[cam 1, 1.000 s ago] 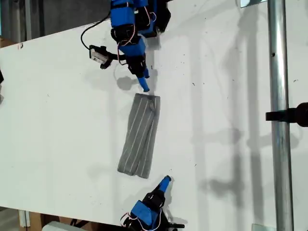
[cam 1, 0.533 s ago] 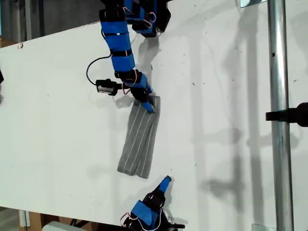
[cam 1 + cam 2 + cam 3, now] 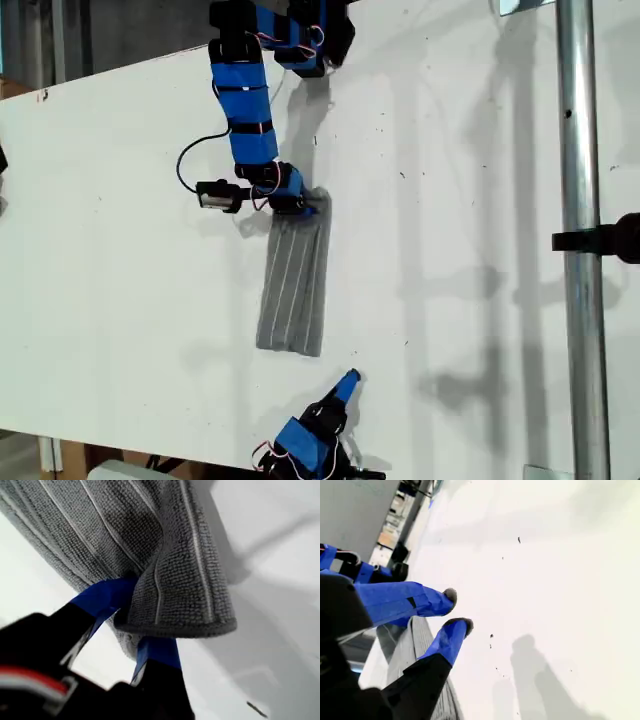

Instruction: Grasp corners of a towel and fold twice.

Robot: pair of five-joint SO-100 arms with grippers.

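Reaching down from the exterior view's top, my first gripper [image 3: 300, 206] is now clamping the towel's [image 3: 293, 280] near end, which has straightened since a second ago. Its wrist view is showing the blue fingers [image 3: 107, 597] pinching a folded corner [image 3: 200, 615], hidden from above. My second gripper [image 3: 347, 381] is hovering just off the far end, fingers [image 3: 451, 636] slightly apart, holding nothing. Bare table [image 3: 470, 200] is lying open around.

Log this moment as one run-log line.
towel: folded strip on table | my first gripper: shut on towel corner | my second gripper: nearly shut, empty, off the towel
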